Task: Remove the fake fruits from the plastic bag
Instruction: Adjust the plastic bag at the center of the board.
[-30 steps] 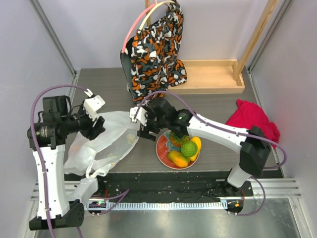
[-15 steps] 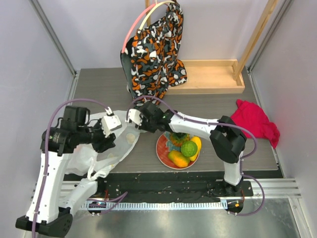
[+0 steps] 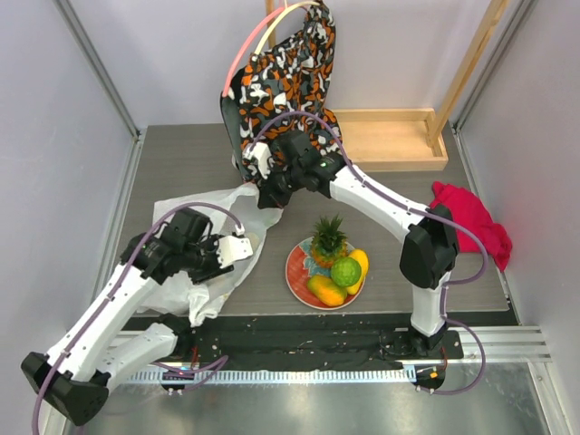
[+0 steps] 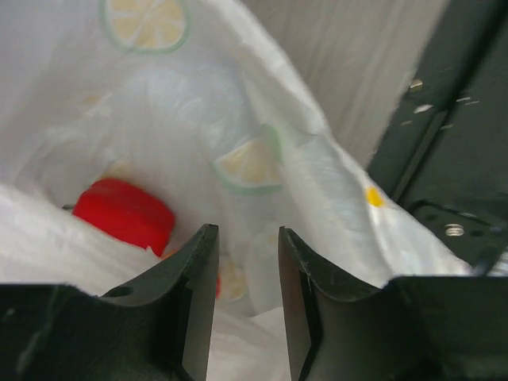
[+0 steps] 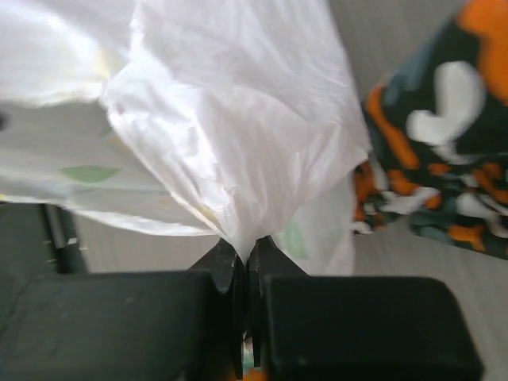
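The plastic bag (image 3: 195,258) lies crumpled left of centre, white with lemon-slice prints. My right gripper (image 3: 272,194) is shut on a bunched fold at the bag's far edge (image 5: 230,119) and holds it up; in the right wrist view the gripper (image 5: 248,248) pinches the film tight. My left gripper (image 3: 239,251) reaches into the bag's mouth. In the left wrist view the gripper (image 4: 247,242) stands open by a narrow gap with nothing gripped. A red fake fruit (image 4: 127,214) lies inside the bag, just left of it. A pineapple (image 3: 328,237), lime (image 3: 345,271), yellow piece (image 3: 361,261) and orange-yellow piece (image 3: 326,290) sit on the plate (image 3: 296,272).
An orange-black-white patterned cloth bag (image 3: 285,91) hangs at the back, right behind the right gripper. A shallow wooden tray (image 3: 390,140) lies at the back right, and a red cloth (image 3: 467,222) at the right edge. A black rail (image 3: 308,331) runs along the near edge.
My right gripper moved from beside the plate to the bag's far edge, shut on it and lifted it. My left arm swung right into the bag's mouth, jaws narrowing.
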You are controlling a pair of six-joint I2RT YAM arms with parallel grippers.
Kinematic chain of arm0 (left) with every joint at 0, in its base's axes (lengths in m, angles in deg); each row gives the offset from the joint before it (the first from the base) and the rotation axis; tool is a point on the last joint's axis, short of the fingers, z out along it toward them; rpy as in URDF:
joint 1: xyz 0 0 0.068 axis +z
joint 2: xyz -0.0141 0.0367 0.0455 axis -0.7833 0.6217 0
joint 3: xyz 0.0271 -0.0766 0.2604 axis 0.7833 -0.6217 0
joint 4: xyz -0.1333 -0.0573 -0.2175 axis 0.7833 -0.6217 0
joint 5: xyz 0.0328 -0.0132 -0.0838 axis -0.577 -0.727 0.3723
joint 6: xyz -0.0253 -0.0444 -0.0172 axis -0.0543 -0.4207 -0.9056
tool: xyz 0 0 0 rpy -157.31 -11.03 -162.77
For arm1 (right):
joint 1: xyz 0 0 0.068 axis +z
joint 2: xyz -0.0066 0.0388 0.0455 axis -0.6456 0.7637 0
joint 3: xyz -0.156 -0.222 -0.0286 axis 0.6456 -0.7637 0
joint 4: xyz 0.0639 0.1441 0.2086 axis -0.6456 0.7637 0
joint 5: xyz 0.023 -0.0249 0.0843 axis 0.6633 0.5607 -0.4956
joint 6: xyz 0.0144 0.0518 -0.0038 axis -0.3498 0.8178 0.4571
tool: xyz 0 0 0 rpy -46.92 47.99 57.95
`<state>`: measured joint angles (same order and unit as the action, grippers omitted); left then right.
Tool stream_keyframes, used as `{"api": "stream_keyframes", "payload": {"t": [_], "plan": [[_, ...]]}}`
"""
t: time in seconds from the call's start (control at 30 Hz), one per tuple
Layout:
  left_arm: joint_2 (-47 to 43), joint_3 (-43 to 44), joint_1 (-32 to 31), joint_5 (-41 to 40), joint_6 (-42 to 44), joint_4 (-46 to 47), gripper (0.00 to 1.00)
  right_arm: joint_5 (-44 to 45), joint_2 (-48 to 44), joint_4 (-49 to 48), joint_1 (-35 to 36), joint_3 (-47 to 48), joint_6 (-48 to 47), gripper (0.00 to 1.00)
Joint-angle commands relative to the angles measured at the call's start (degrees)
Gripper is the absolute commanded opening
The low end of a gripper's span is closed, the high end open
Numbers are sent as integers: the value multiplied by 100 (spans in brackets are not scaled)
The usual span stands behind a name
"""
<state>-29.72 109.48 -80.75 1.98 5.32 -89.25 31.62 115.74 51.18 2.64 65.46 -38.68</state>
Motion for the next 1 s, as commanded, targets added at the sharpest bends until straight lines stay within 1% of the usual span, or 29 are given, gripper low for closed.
{"api": "stream_keyframes", "payload": {"t": [0.0,0.03,0.07,0.13,0.2,0.3,0.37,0.4,0.43,0.47,0.5,0.53,0.57,0.6,0.63,0.67,0.7,0.73,0.77,0.8,0.83,0.87,0.93,0.97], "plan": [[46,-445,-104,-2005,238,1206,37,-782,-246,207,92,-17,735,1],[2,-524,-96,-2304,344,1303,36,-808,-333,207,92,-35,857,1],[-155,-621,-96,-2986,589,1417,35,-826,-395,207,92,-61,937,1],[-357,-779,-26,-3351,862,1479,34,-887,-596,173,92,-158,1121,1],[-692,-885,45,-3720,1223,1550,33,-949,-764,-2,92,-342,1577,1],[-825,-1140,299,-4003,1714,1664,33,-1264,-1072,-318,92,-631,2316,1],[-737,-1263,694,-3951,1935,1629,34,-1388,-1212,-460,92,-755,2641,1],[-554,-1385,869,-4090,2319,1847,35,-1502,-1257,-626,83,-860,2834,1],[-395,-1508,1315,-4126,2505,1988,35,-1668,-1301,-697,83,-896,2879,1],[-237,-1553,1589,-4074,2629,2172,35,-1696,-1345,-759,83,-923,2897,1],[156,-1440,1862,-3952,2587,2331,35,-1696,-1362,-785,83,-932,2889,1],[360,-1213,2265,-3594,2386,2315,35,-1670,-1363,-794,83,-941,2863,1],[562,-654,2399,-3399,2141,1993,35,-1661,-1363,-794,83,-949,2828,1],[991,-257,2479,-3084,1895,1667,35,-1644,-1354,-803,83,-993,2801,1],[1151,52,2540,-2411,1396,1316,36,-1609,-1371,-829,83,-1028,2810,1],[1318,333,2541,-1882,1261,938,38,-1608,-1371,-882,83,-1072,2862,1],[1442,789,2541,-1372,1198,134,41,-1617,-1371,-952,74,-1142,2888,1],[1582,871,2524,-914,1050,-100,47,-1626,-1371,-1005,83,-1178,2932,1],[1618,916,2515,-309,918,-172,49,-1643,-1371,-1049,92,-1213,2950,1],[1619,864,2410,-155,847,-129,51,-1652,-1371,-1084,83,-1248,2959,1],[1584,776,2331,-93,777,-16,56,-1661,-1363,-1102,92,-1257,2968,1],[1549,689,2252,-101,602,290,59,-1670,-1363,-1102,83,-1266,2968,1],[1478,400,2032,-119,530,555,67,-1705,-1336,-1111,83,-1283,2968,1],[1461,311,1944,-180,408,757,69,-1714,-1319,-1102,83,-1283,2994,1]]}}
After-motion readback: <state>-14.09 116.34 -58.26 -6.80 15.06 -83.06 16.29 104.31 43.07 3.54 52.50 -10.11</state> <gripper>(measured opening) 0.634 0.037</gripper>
